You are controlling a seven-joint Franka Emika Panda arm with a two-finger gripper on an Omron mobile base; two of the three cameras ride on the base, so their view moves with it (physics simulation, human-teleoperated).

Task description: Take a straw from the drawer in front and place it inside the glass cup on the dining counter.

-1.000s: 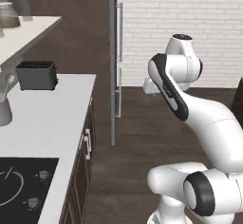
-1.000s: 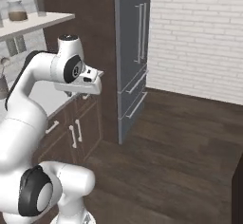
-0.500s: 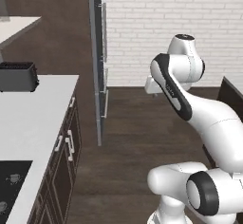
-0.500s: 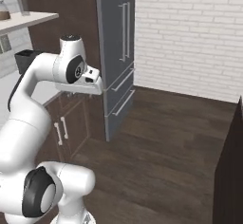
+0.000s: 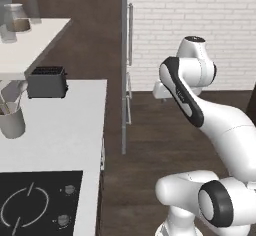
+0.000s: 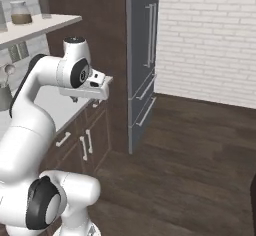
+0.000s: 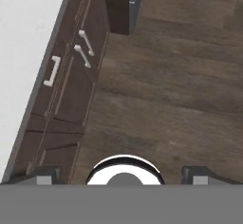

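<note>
grey utensil holder at left on white counter, pale utensils standing in it. black toaster farther back; black cooktop near. clear jar with brown contents on upper shelf. gripper spread wide, holding nothing, over dark wood floor. dark brown drawer with silver bar handle shut, left of gripper. versus earlier frame: whole view shifted, base turned; grey fridge now more central.
</note>
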